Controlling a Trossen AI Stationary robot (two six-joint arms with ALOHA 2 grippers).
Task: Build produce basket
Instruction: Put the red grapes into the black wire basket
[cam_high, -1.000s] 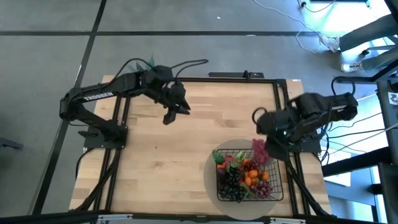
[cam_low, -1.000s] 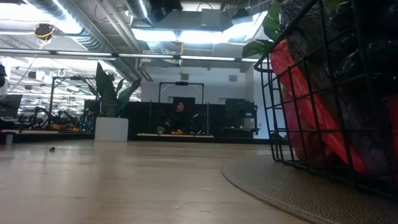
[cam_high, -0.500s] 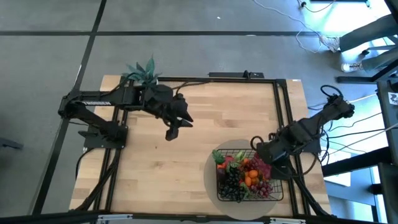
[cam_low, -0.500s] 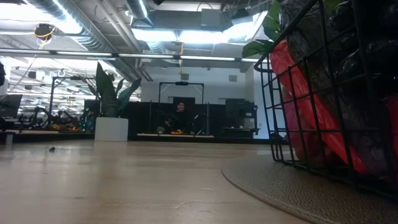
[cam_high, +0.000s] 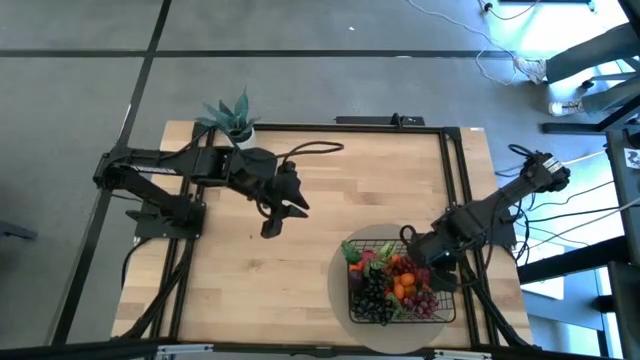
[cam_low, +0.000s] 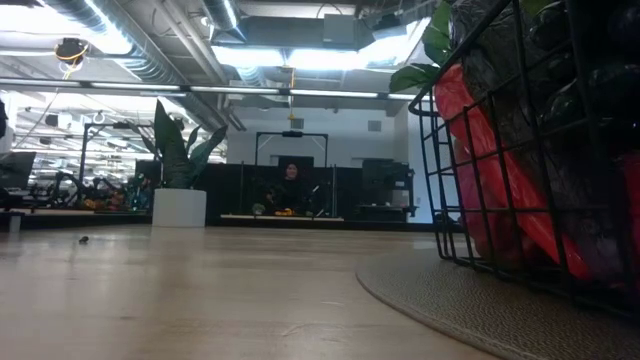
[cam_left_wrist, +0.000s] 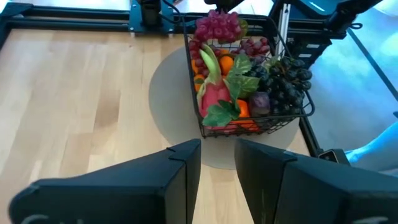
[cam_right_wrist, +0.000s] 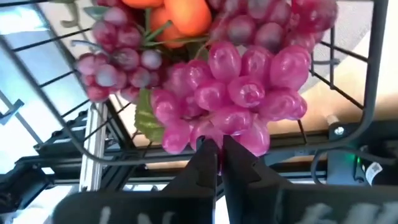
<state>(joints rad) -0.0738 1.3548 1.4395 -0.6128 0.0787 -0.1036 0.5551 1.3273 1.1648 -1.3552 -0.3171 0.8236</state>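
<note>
The black wire basket (cam_high: 445, 300) stands on a round beige mat (cam_high: 338, 290) near the table's right front corner, filled with produce: dark grapes (cam_high: 372, 290), tangerines (cam_high: 403, 285), red and green pieces. The low view shows its mesh wall (cam_low: 480, 190) close up. My right gripper (cam_high: 427, 262) is over the basket's far right corner, shut on a bunch of pink grapes (cam_right_wrist: 236, 93). My left gripper (cam_high: 272, 226) hovers over the table's middle, left of the basket, narrowly open with nothing between its fingers (cam_left_wrist: 180, 180). My right gripper pinches the pink grape bunch at its near end (cam_right_wrist: 214, 138) between its two fingertips. The fingers come steeply from above. The bunch sticks out beyond the fingertips, over the other produce just inside the basket's rim (cam_right_wrist: 367, 74); whether it rests on them I cannot tell.
A spiky green potted plant (cam_high: 232, 115) stands at the table's far left corner. Bare wood stretches between the left gripper and the mat. A black frame rail (cam_high: 455, 180) runs along the right edge beside the basket.
My right gripper has come down and toward the near edge with the pink grapes, tipping more steeply, until it is at the basket's far right corner. My left gripper has swung level toward the table's near edge, staying above the wood.
</note>
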